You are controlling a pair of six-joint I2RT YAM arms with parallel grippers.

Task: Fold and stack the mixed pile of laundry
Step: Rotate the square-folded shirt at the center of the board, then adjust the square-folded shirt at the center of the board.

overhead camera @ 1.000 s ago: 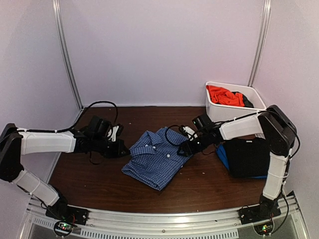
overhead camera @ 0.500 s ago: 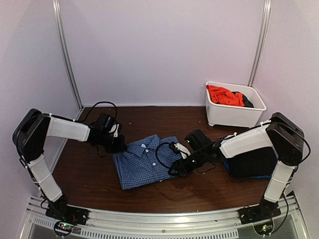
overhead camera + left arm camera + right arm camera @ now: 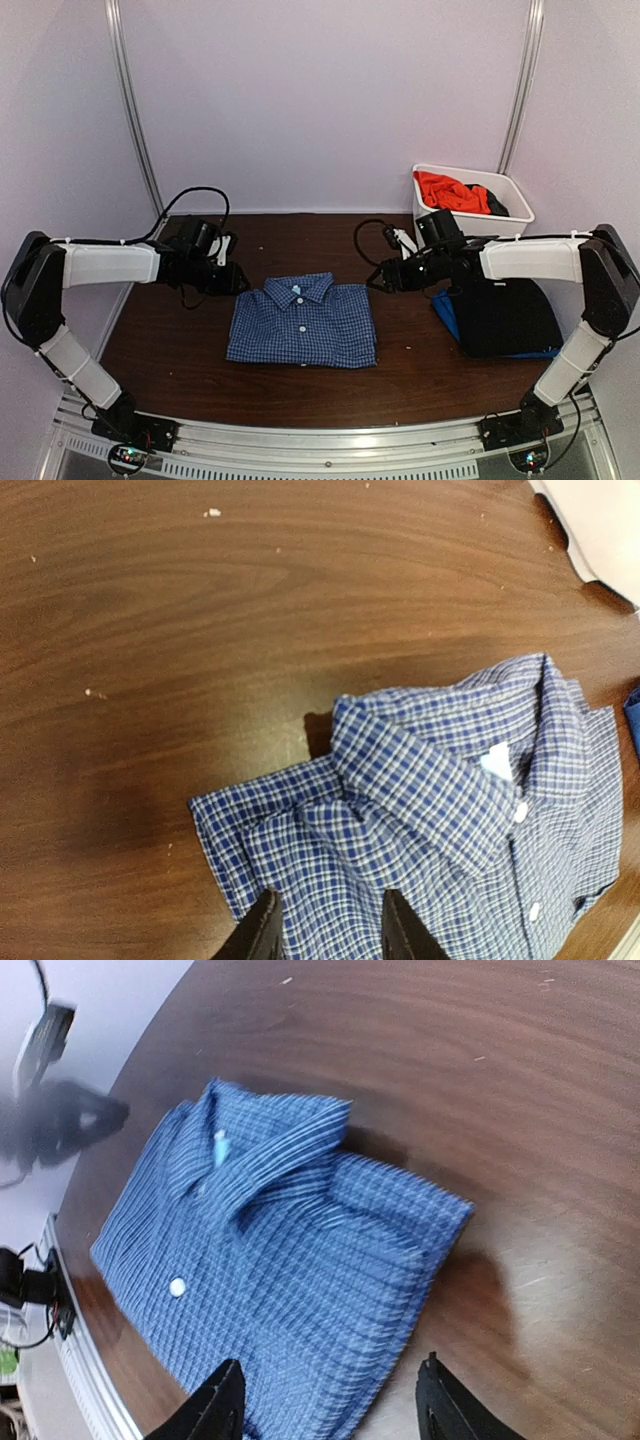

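The blue-and-white check collared shirt (image 3: 302, 322) lies folded flat, collar to the back, in the middle of the table. My left gripper (image 3: 236, 281) is open just off its back left corner; in the left wrist view the gripper (image 3: 330, 928) hovers over the shirt's (image 3: 450, 820) shoulder, holding nothing. My right gripper (image 3: 380, 277) is open by the back right corner; in the right wrist view the gripper (image 3: 330, 1400) is wide open above the shirt's (image 3: 270, 1250) edge. The orange T-shirt (image 3: 450, 190) and a black piece lie in the tub. A folded black piece (image 3: 505, 312) lies on a blue one (image 3: 447, 313) at the right.
The white plastic tub (image 3: 470, 228) stands at the back right against the wall. Cables hang from both wrists. Purple walls close in the table at the back and on both sides, and a metal rail (image 3: 330, 440) runs along the near edge.
The shirt went from crumpled and skewed to flat and square. The left gripper let go of it and both drew back to its back corners.
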